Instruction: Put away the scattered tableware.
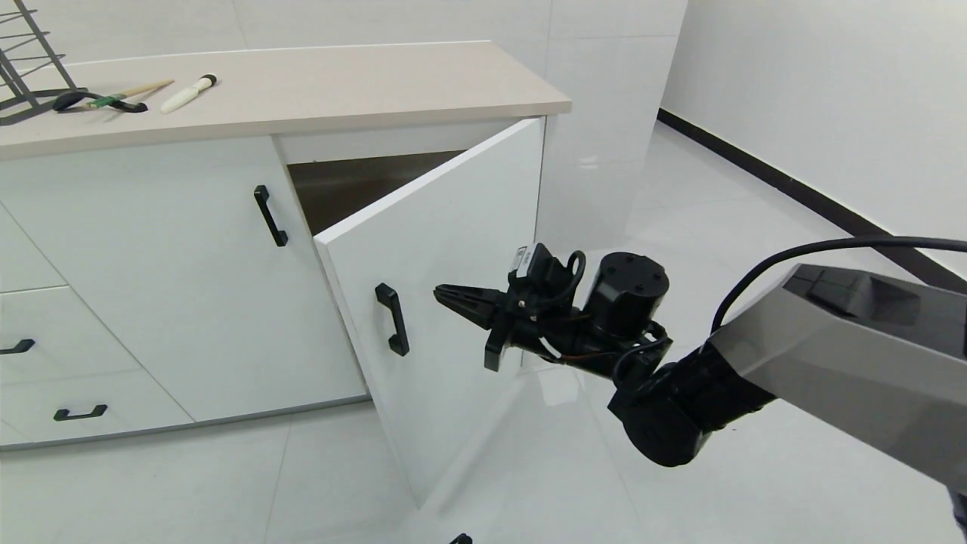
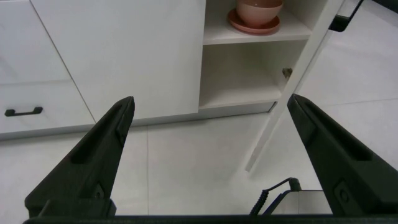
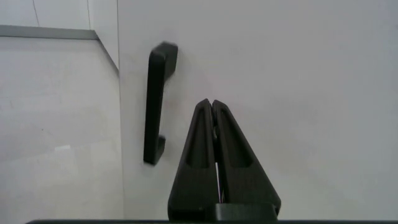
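My right fingers (image 3: pixel 199 149) are pressed together, empty, just beside the handle (image 1: pixel 393 319) of the open cabinet door (image 1: pixel 453 227). My left fingers (image 2: pixel 106 149) stand apart, facing a pink bowl (image 2: pixel 258 9) on the shelf (image 2: pixel 249 35). Utensils (image 1: pixel 113 100) lie on the tabletop (image 1: pixel 340 75).

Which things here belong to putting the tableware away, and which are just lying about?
Job: utensils on the countertop, open cabinet door, right gripper by its handle, pink bowl on the shelf.
Lying about: wire rack, closed drawers.
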Robot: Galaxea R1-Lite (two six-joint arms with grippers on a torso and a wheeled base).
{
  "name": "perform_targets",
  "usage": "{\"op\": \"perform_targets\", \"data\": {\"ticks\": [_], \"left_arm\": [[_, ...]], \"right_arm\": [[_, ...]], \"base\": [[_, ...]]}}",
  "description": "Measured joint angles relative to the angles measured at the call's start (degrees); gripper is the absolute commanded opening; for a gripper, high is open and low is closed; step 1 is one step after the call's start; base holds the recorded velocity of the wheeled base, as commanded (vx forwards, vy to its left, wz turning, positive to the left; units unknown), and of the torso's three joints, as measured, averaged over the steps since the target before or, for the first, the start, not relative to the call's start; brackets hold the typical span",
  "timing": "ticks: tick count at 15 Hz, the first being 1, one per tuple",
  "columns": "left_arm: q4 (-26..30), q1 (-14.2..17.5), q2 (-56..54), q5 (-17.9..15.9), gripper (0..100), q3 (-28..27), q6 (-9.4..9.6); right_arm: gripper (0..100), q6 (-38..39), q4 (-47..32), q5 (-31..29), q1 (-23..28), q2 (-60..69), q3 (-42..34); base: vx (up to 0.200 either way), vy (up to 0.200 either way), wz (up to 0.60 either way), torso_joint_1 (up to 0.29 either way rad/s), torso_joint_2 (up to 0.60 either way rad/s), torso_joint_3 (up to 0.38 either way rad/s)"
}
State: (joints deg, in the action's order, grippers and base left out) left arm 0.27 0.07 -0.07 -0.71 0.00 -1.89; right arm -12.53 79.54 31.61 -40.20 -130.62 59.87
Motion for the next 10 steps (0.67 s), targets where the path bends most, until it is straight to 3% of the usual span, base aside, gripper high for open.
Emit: {"op": "perform_targets", "data": {"ticks": [5,10], "left_arm": [[0.0,0.0,0.0,0.0,100,0.0,-0.02],[0.0,0.0,0.0,0.0,100,0.0,-0.02]], "right_arm": [[0,-0.3,0.2,0.0,4.3,12.2,-16.0],[0,-0.6,-0.8,-0.7,9.1,40.2,-45.9]], "base": [[0.0,0.0,0.0,0.0,0.0,0.0],[0.0,0.0,0.0,0.0,0.0,0.0]]}}
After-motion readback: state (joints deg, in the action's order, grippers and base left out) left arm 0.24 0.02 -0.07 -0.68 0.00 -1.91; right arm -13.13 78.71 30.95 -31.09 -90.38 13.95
